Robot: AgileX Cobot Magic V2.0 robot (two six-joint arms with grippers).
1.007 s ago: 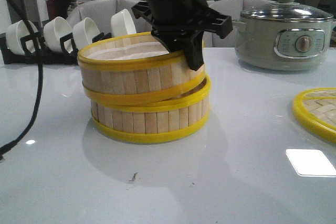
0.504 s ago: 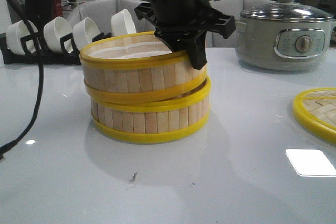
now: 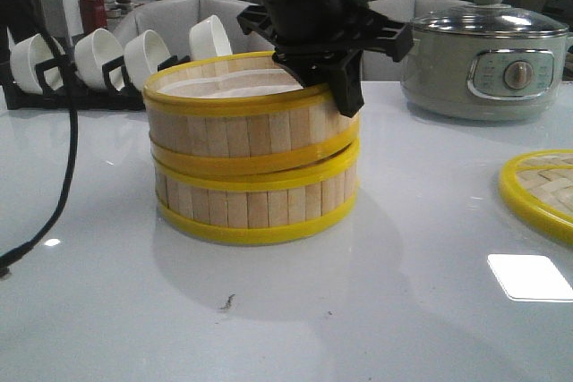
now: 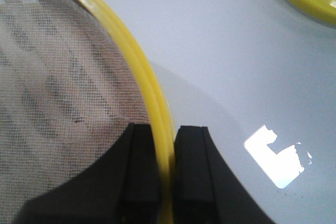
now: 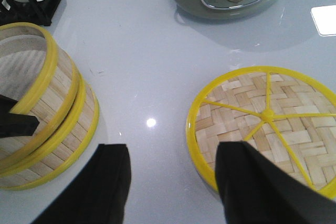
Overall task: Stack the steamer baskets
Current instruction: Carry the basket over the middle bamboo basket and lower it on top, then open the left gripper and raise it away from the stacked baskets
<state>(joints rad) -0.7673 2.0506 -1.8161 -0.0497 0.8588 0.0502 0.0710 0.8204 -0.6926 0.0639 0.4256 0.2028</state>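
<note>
Two steamer baskets stand stacked on the white table. The upper basket (image 3: pixel 242 127) rests nearly level on the lower basket (image 3: pixel 255 203). My left gripper (image 3: pixel 336 78) is shut on the upper basket's right rim (image 4: pixel 157 108), one finger inside over the mesh liner, one outside. In the right wrist view the stack (image 5: pixel 47 114) shows at the left, the upper basket sitting slightly offset. My right gripper (image 5: pixel 170 182) is open and empty above the table, between the stack and the woven lid (image 5: pixel 268 124).
A grey-green electric pot (image 3: pixel 483 60) with a glass lid stands at the back right. A black rack of white bowls (image 3: pixel 98 64) stands at the back left. A black cable (image 3: pixel 54 185) hangs at the left. The woven lid (image 3: pixel 542 190) lies at the right edge.
The upper basket, tilted up at its right a second ago, has come down level on the lower one and shifted slightly right with my left gripper.
</note>
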